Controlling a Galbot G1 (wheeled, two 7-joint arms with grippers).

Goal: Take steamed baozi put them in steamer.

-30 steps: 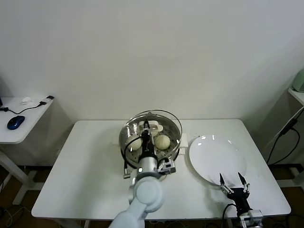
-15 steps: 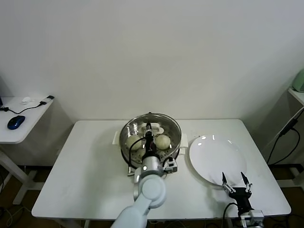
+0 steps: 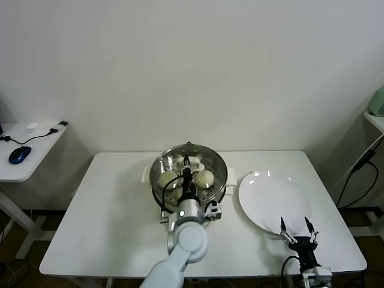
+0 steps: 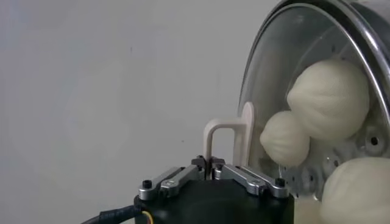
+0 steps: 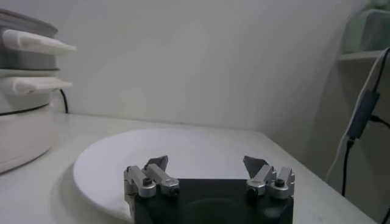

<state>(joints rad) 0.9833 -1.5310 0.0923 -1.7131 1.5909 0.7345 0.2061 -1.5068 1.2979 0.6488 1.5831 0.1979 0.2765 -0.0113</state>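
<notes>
Glass lid clamped by left tool over steamer; right tool spread apart beside plate, near worktop edge.

The left end effector and glass lid obscure part of the steamed baozi; the fourth is hidden.

My left arm is pale grey-white with a small lit dot; both grippers: black bodies, silver screw-pinned links, dark pointed fingertips.
</notes>
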